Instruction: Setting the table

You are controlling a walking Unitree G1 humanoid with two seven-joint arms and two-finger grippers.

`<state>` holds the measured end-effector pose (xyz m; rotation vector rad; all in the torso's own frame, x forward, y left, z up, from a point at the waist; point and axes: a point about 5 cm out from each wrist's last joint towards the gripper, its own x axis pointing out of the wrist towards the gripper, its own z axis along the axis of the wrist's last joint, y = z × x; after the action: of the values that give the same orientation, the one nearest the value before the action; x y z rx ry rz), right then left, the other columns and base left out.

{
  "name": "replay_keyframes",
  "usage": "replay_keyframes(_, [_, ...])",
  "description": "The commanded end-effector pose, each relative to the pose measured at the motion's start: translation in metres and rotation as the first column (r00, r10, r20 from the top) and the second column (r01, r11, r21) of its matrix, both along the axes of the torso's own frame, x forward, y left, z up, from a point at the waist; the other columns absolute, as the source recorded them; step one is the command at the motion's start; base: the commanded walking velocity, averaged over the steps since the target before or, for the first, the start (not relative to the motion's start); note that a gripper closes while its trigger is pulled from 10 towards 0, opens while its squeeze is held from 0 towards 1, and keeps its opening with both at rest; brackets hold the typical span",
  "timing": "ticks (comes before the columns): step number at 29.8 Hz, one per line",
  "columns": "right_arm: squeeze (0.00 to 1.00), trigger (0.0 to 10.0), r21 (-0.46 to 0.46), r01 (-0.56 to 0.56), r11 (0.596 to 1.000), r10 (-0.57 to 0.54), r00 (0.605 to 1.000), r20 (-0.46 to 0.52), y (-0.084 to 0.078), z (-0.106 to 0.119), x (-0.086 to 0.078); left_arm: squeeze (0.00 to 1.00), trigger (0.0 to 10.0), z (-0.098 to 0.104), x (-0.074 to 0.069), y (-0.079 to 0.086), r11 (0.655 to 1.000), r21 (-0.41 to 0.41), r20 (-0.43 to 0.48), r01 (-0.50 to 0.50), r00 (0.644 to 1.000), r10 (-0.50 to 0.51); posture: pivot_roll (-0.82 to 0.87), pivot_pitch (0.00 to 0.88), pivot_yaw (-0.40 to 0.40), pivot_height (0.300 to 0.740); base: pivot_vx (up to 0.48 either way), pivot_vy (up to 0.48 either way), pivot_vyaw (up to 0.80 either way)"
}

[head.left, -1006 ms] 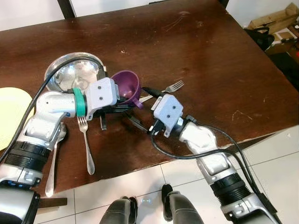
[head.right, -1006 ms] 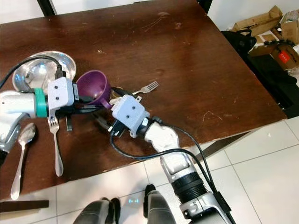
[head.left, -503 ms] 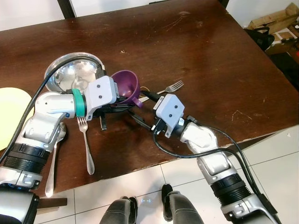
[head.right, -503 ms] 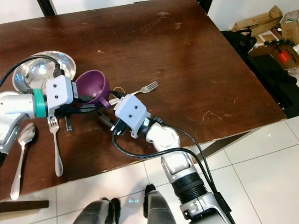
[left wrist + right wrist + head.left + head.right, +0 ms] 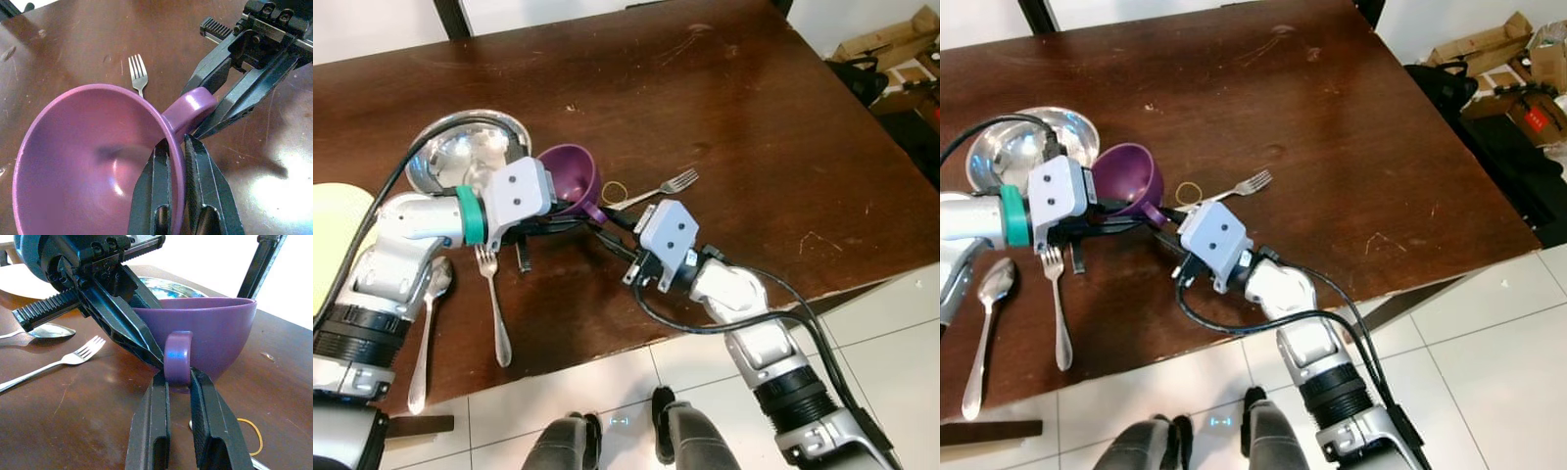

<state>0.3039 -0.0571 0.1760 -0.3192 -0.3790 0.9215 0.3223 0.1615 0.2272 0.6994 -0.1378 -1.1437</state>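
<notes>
The purple cup [image 5: 570, 174] sits tilted near the table's [image 5: 754, 117] near-left part, just right of the steel bowl [image 5: 460, 149]. The left gripper [image 5: 183, 188] has its fingers pinched on the cup's rim beside the handle; the right gripper [image 5: 178, 396] has its fingers pressed on either side of the handle [image 5: 177, 355]. This looks like a handover between arms. To do it well, one grip should be firm before the other lets go, and the cup kept level. A fork [image 5: 658, 187] and a rubber band [image 5: 614, 189] lie just right; another fork [image 5: 493, 299] and a spoon [image 5: 426, 323] lie near-left.
</notes>
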Motion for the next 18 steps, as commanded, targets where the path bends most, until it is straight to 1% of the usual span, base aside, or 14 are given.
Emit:
replay_keyframes(1, [0.00, 0.0, 0.048, 0.001, 0.999, 0.000, 1.000, -0.003, 0.005, 0.003, -0.001, 0.00, 10.0, -0.013, -0.009, -0.015, 0.995, 0.030, -0.041, 0.098, 0.994, -0.097, 0.03, 0.191, 0.095, 0.740, 0.000, 0.000, 0.00])
replay_keyframes(3, [0.00, 0.0, 0.061, 0.010, 0.998, -0.010, 1.000, -0.008, 0.004, 0.003, 0.000, 0.00, 10.0, -0.014, -0.010, -0.016, 0.995, 0.027, -0.043, 0.099, 0.994, -0.098, 0.03, 0.192, 0.097, 0.740, 0.000, 0.000, 0.00])
replay_keyframes(4, [0.00, 0.0, 0.087, 0.039, 0.995, -0.037, 0.999, -0.020, 0.003, 0.003, 0.001, 0.00, 10.0, -0.017, -0.011, -0.019, 0.995, 0.018, -0.039, 0.094, 0.995, -0.093, 0.03, 0.194, 0.098, 0.740, 0.000, 0.000, 0.00])
replay_keyframes(8, [0.00, 0.0, 0.104, 0.057, 0.993, -0.054, 0.998, -0.033, 0.003, 0.002, 0.002, 0.00, 10.0, -0.020, -0.013, -0.022, 0.995, 0.013, -0.041, 0.098, 0.994, -0.097, 0.03, 0.194, 0.098, 0.740, 0.000, 0.000, 0.00])
replay_keyframes(9, [0.00, 10.0, 0.110, 0.056, 0.992, -0.052, 0.998, -0.037, 0.004, 0.002, 0.001, 0.00, 10.0, -0.022, -0.015, -0.023, 0.995, 0.011, -0.046, 0.103, 0.994, -0.102, 0.03, 0.195, 0.098, 0.740, 0.000, 0.000, 0.00])
replay_keyframes(15, [0.00, 10.0, 0.111, 0.043, 0.993, -0.038, 0.998, -0.040, 0.007, 0.001, -0.001, 0.00, 10.0, -0.023, -0.016, -0.026, 0.994, 0.002, -0.052, 0.109, 0.993, -0.109, 0.03, 0.193, 0.099, 0.740, 0.000, 0.000, 0.00])
replay_keyframes(16, [1.00, 10.0, 0.112, 0.042, 0.993, -0.037, 0.998, -0.043, 0.007, 0.001, -0.001, 0.00, 10.0, -0.022, -0.016, -0.027, 0.994, 0.000, -0.051, 0.109, 0.993, -0.109, 0.03, 0.190, 0.099, 0.740, 0.000, 0.000, 0.00])
replay_keyframes(18, [1.00, 10.0, 0.113, 0.042, 0.993, -0.037, 0.998, -0.044, 0.007, 0.002, 0.000, 0.00, 10.0, -0.022, -0.016, -0.027, 0.994, -0.001, -0.049, 0.109, 0.993, -0.109, 0.03, 0.190, 0.099, 0.740, 0.000, 0.000, 0.00])
